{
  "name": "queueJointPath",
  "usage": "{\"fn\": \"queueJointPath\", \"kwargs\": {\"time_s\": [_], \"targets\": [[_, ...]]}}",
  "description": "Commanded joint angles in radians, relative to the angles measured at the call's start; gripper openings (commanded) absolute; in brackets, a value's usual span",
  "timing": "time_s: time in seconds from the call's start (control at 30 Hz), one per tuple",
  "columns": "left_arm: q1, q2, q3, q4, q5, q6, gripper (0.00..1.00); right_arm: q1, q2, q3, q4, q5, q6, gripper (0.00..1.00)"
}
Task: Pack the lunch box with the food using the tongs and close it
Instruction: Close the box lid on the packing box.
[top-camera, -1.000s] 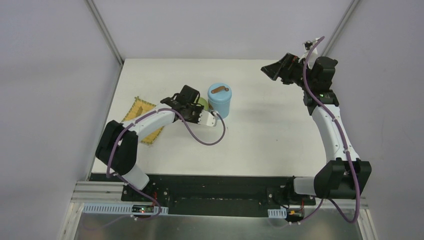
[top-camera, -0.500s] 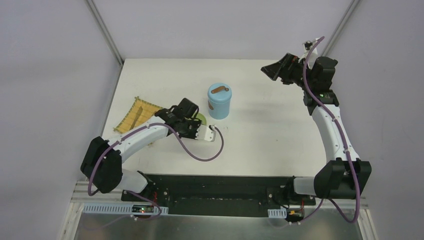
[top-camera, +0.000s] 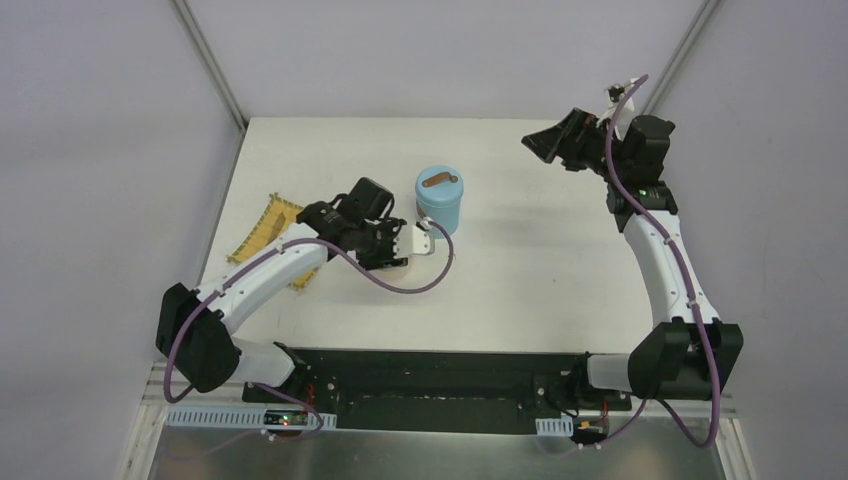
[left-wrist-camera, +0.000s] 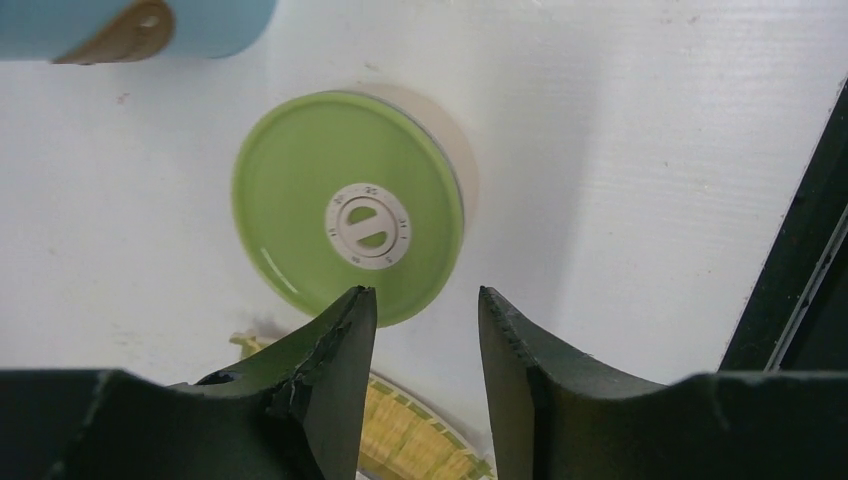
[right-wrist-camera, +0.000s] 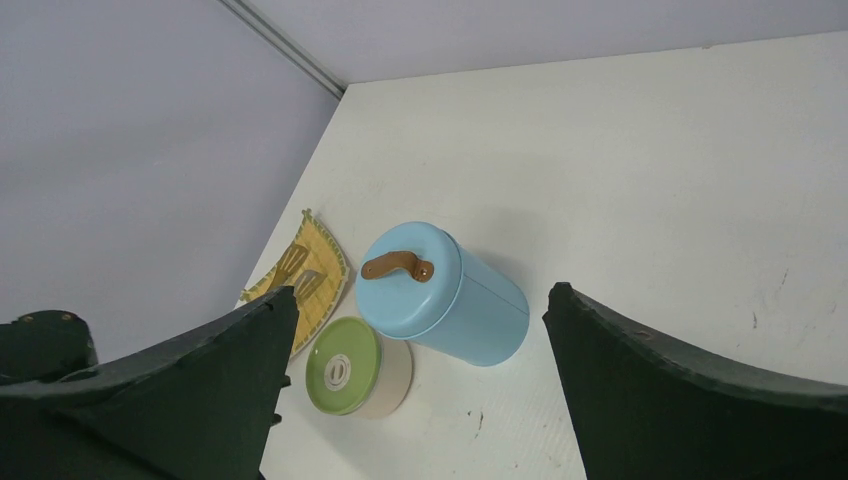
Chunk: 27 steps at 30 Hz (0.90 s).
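The lunch box stands in two pieces with both lids on. The tall light-blue cylinder (top-camera: 438, 200) (right-wrist-camera: 450, 295) (left-wrist-camera: 200, 25) has a brown-handled lid. Beside it sits the short bowl under its green lid (left-wrist-camera: 300, 190) (right-wrist-camera: 345, 365). My left gripper (top-camera: 383, 248) (left-wrist-camera: 425, 292) points down over the near rim of that lid, open, with nothing between its fingers; in the top view it hides the bowl. The tongs (right-wrist-camera: 296, 268) lie on the yellow mat. My right gripper (top-camera: 560, 140) (right-wrist-camera: 420, 290) hangs high at the far right, wide open and empty. No food shows.
The yellow woven mat (top-camera: 262, 235) (left-wrist-camera: 420, 440) lies near the table's left edge, just behind my left fingers. The black rail of the table's near edge (left-wrist-camera: 800, 280) runs down the right side of the left wrist view. White table (top-camera: 540, 270) spreads between the arms.
The left gripper has gone from shut to open. The left arm swung toward the near edge, then back over the green lid. The right arm has not moved.
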Motion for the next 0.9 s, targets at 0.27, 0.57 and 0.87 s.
{"fn": "queueJointPath", "kwargs": {"time_s": [0.27, 0.57, 0.87], "targets": [[0.093, 0.087, 0.132, 0.019, 0.007, -0.093, 0.41, -0.006, -0.05, -0.034, 0.017, -0.021, 0.0, 0.99], [0.093, 0.256, 0.097, -0.008, -0.009, -0.045, 0.42, -0.027, -0.064, -0.044, 0.002, -0.017, -0.014, 0.99], [0.102, 0.338, 0.088, -0.047, -0.035, -0.056, 0.43, -0.031, -0.05, -0.02, -0.011, -0.017, -0.024, 0.98]]}}
